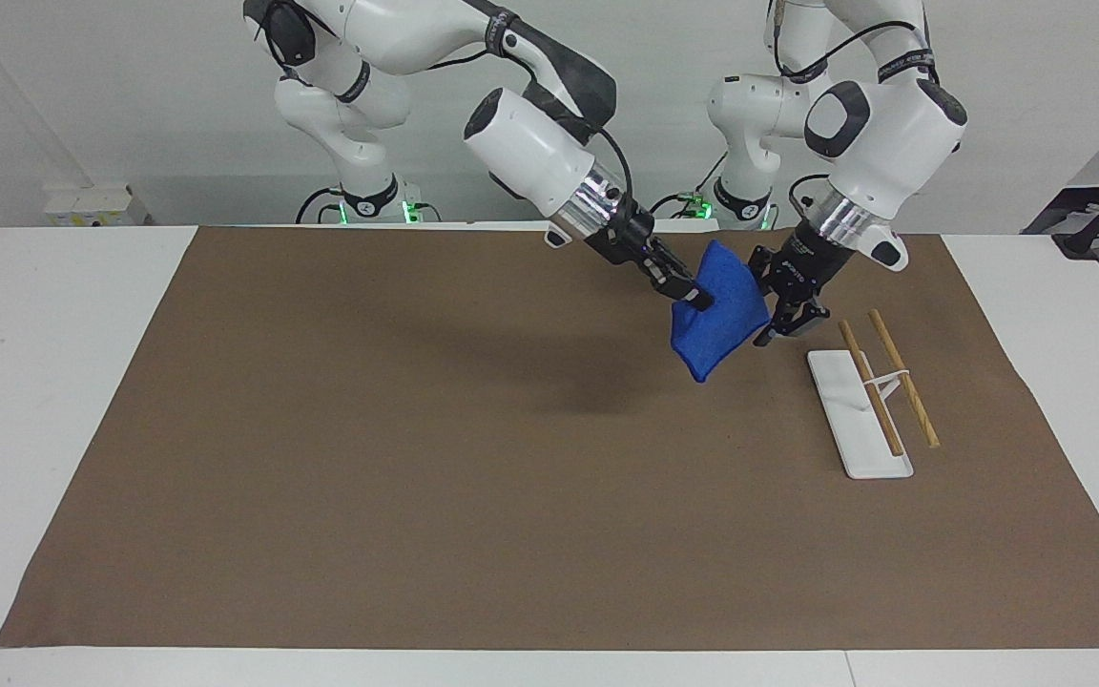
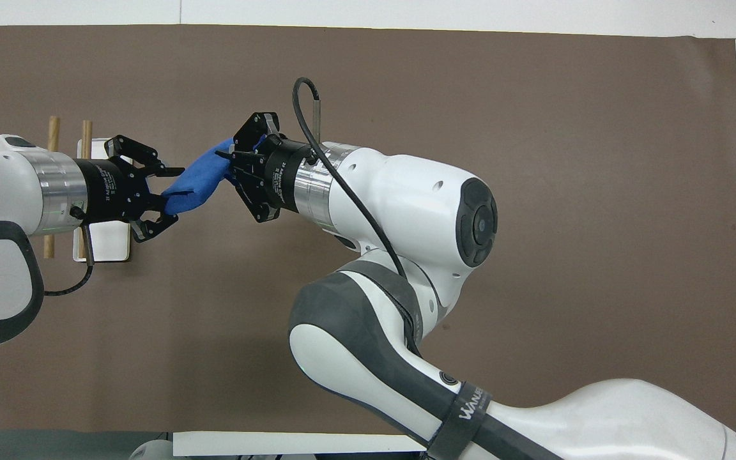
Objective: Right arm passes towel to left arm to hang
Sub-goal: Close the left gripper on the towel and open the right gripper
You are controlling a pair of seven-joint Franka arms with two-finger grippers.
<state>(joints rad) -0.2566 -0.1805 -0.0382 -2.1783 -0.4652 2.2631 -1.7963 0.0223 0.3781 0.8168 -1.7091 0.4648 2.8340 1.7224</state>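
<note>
Right gripper point(image 1: 695, 299) pinching the blue towel point(image 1: 716, 329) in the air over the brown counter point(image 1: 416, 477), left gripper point(image 1: 771, 324) jaws straddling its edge, not visibly clamped, "WANDER" partly legible on right arm strap point(image 2: 474, 404), white rack point(image 1: 860, 410) beside.

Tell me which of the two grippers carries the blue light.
The right gripper, on the arm with the dark grey joint cap, pinching the towel. The left gripper, closing around the towel's other edge, shows one too.

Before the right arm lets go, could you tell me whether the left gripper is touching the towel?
Touching. In the overhead view the left gripper has its fingers around the towel end, no gap showing; the facing view agrees.
</note>
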